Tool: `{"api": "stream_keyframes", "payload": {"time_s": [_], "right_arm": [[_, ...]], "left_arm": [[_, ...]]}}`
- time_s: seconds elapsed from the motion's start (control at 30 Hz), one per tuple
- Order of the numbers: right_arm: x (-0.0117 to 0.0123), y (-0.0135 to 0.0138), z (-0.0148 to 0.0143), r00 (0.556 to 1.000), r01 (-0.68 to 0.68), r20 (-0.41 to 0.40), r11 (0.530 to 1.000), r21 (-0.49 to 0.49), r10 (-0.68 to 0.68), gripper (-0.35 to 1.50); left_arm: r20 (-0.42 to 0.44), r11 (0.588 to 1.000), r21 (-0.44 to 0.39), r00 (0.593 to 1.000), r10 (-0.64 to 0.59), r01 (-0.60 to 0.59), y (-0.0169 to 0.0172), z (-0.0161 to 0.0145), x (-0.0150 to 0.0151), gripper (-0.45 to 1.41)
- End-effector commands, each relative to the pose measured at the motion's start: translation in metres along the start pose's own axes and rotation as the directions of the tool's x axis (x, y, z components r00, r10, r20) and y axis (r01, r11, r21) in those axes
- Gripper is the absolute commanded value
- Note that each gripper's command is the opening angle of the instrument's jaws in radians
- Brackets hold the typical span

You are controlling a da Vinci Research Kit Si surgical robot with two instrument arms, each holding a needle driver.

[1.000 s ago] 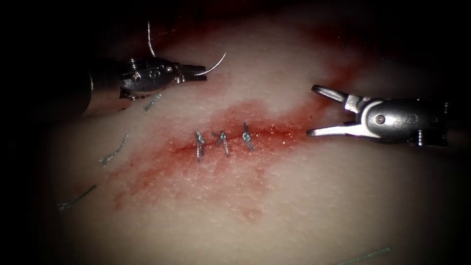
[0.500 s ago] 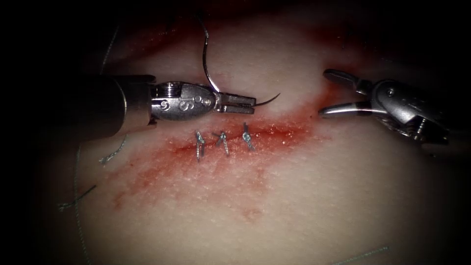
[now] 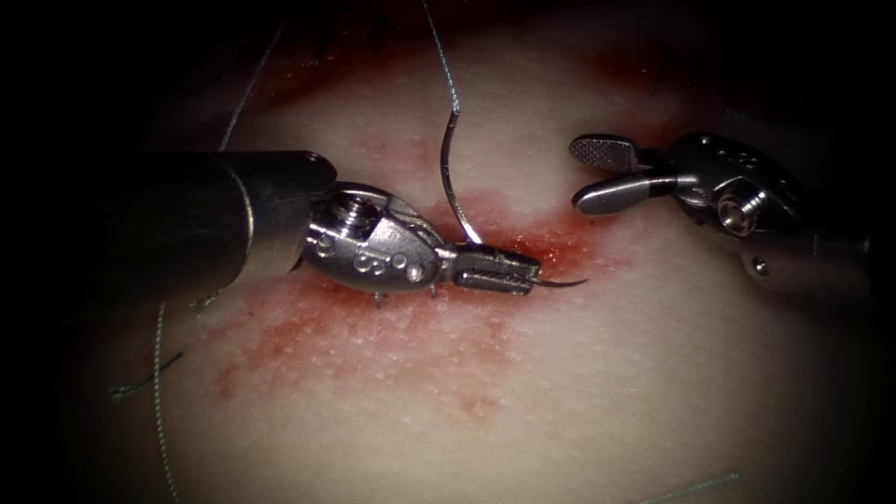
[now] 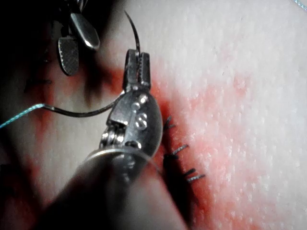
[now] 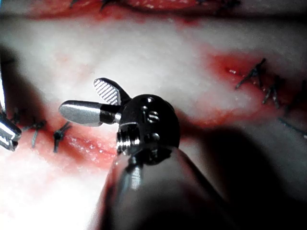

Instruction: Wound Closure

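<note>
My left tool (image 3: 495, 271) lies across the cut (image 3: 560, 250) in the tissue (image 3: 579, 373), its jaws shut on the curved needle (image 3: 450, 177) about a quarter of the way back from the point. The needle's point (image 3: 581, 282) sticks out past the jaws over the cut's right end, free of the tissue. The needle's body arcs up to the thread (image 3: 439, 47). The left wrist view shows the same grip (image 4: 136, 72), with the needle (image 4: 81, 114) and earlier stitches (image 4: 180, 163). My right tool (image 3: 577, 173) hovers right of the needle, open and holding nothing (image 5: 84, 100).
Red fluid (image 3: 308, 327) stains the tissue around the cut. Cut ends of thread lie at the left (image 3: 140, 378) and at the lower right (image 3: 691, 487). A long strand of thread (image 3: 163, 411) trails down the left side. Stitches (image 5: 48, 134) sit beside the right tool.
The left tool carried the needle right and down onto the cut, covering the three stitches. The right tool turned and shifted left and up, its jaws staying open.
</note>
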State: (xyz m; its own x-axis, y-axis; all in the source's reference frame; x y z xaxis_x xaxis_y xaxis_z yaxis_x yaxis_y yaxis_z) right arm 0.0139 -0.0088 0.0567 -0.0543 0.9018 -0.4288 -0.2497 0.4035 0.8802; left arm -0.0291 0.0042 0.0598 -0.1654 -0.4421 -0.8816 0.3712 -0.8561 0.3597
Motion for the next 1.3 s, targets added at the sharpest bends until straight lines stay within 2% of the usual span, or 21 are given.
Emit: {"api": "stream_keyframes", "payload": {"time_s": [0.03, 0.17, 0.37, 0.43, 0.63, 0.83, 0.97, 1.03, 1.1, 1.2, 1.27, 1.3], "right_arm": [[-0.0003, 0.0003, 0.0011, 1.000, -0.004, -0.002, 1.000, 0.008, 0.004, 1.13], [-0.0003, 0.0000, 0.0026, 0.998, -0.052, -0.019, 0.997, 0.063, 0.054, 1.21], [-0.0006, -0.0010, 0.0048, 0.998, -0.064, -0.009, 0.994, 0.090, 0.065, 1.31], [-0.0007, -0.0012, 0.0051, 0.998, -0.064, -0.007, 0.993, 0.095, 0.065, 1.31], [-0.0012, -0.0020, 0.0068, 0.998, -0.060, 0.014, 0.986, 0.155, 0.059, 1.08], [-0.0012, -0.0022, 0.0074, 0.998, -0.060, 0.010, 0.986, 0.155, 0.059, 1.04], [-0.0012, -0.0023, 0.0078, 0.999, -0.049, 0.005, 0.987, 0.151, 0.049, 1.08], [-0.0012, -0.0026, 0.0083, 0.999, -0.045, 0.001, 0.988, 0.148, 0.045, 1.18], [-0.0013, -0.0029, 0.0086, 0.999, -0.045, 0.002, 0.988, 0.151, 0.045, 1.19], [-0.0015, -0.0032, 0.0088, 0.999, -0.045, 0.005, 0.987, 0.157, 0.045, 1.11], [-0.0016, -0.0034, 0.0090, 0.999, -0.032, 0.009, 0.985, 0.170, 0.031, 0.86], [-0.0017, -0.0035, 0.0091, 0.999, -0.032, 0.012, 0.984, 0.176, 0.030, 0.89]], "left_arm": [[-0.001, 1.000, -0.002, 1.000, 0.002, -0.002, 0.0001, 0.0008, -0.0005, -0.45], [-0.021, 0.997, -0.019, 0.996, 0.081, -0.081, 0.0010, 0.0016, -0.0004, -0.45], [-0.019, 0.994, -0.050, 0.995, 0.094, -0.095, 0.0015, 0.0026, 0.0000, -0.45], [-0.021, 0.994, -0.050, 0.995, 0.095, -0.096, 0.0015, 0.0027, -0.0001, -0.45], [-0.017, 0.994, -0.049, 0.995, 0.097, -0.098, 0.0015, 0.0027, 0.0001, -0.45], [-0.015, 0.994, -0.051, 0.995, 0.097, -0.097, 0.0014, 0.0031, 0.0005, -0.45], [-0.015, 0.993, -0.057, 0.994, 0.104, -0.105, 0.0015, 0.0033, 0.0007, -0.45], [-0.017, 0.993, -0.060, 0.994, 0.105, -0.106, 0.0015, 0.0033, 0.0007, -0.45], [-0.018, 0.993, -0.061, 0.995, 0.100, -0.101, 0.0015, 0.0033, 0.0006, -0.45], [-0.019, 0.993, -0.061, 0.995, 0.100, -0.101, 0.0015, 0.0033, 0.0006, -0.45], [-0.019, 0.993, -0.061, 0.995, 0.101, -0.102, 0.0015, 0.0033, 0.0006, -0.45], [-0.020, 0.993, -0.061, 0.995, 0.095, -0.096, 0.0015, 0.0033, 0.0006, -0.45]]}}
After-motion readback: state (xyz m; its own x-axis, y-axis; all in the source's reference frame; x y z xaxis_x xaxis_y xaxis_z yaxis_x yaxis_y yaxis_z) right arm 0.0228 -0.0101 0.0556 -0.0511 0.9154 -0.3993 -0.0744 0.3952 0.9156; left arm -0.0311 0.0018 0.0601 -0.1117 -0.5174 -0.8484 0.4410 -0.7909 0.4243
